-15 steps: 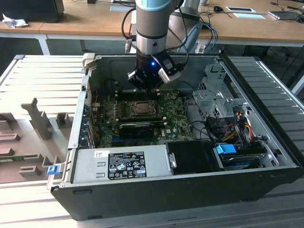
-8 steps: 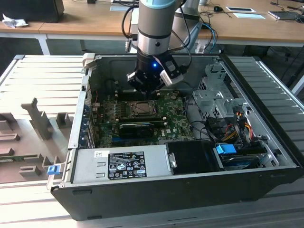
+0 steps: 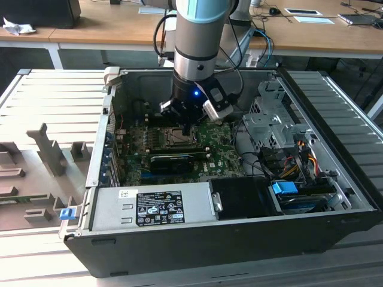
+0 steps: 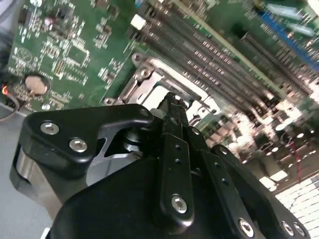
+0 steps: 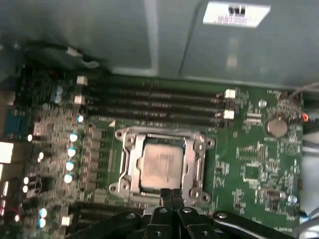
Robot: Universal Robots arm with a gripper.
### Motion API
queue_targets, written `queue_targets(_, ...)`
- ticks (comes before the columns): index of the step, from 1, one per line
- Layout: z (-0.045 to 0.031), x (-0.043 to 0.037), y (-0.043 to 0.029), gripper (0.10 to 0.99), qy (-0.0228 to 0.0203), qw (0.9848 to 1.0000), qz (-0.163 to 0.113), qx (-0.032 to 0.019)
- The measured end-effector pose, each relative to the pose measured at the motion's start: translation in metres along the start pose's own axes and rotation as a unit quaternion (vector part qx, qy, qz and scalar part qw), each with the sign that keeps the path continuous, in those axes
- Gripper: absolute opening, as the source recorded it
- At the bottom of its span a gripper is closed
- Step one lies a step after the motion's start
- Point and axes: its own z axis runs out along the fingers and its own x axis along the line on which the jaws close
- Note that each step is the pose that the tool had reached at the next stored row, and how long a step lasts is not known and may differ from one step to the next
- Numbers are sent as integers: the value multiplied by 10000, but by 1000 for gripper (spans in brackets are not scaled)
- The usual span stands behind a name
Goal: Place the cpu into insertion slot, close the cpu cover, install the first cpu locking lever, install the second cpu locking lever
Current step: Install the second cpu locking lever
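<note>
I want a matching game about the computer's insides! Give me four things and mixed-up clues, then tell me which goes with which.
Things:
1. cpu
2. cpu cover
3. coin battery
4. pincer

Clues:
A. round and silver, on the green board
B. black, just above the socket's edge
C. pale grey square sitting in the socket
D. metal frame lying down around the chip

Pairs: 1-C, 2-D, 3-A, 4-B

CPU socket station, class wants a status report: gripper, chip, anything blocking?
Gripper shut, empty, tips at the insertion slot's edge. The cpu seated in the slot, cpu cover down around it. Nothing in the way.
</note>
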Motion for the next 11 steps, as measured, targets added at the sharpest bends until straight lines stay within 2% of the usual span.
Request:
queue_targets(1,-1,3,-35,106,-1,10000,0,-5)
queue_targets(2,-4,10,-105,106,-2,10000,-1,-13)
queue_targets(5,-3,28,-201,106,-2,10000,-8,-31)
queue_targets(11,22,145,-220,106,1,9999,-91,-78)
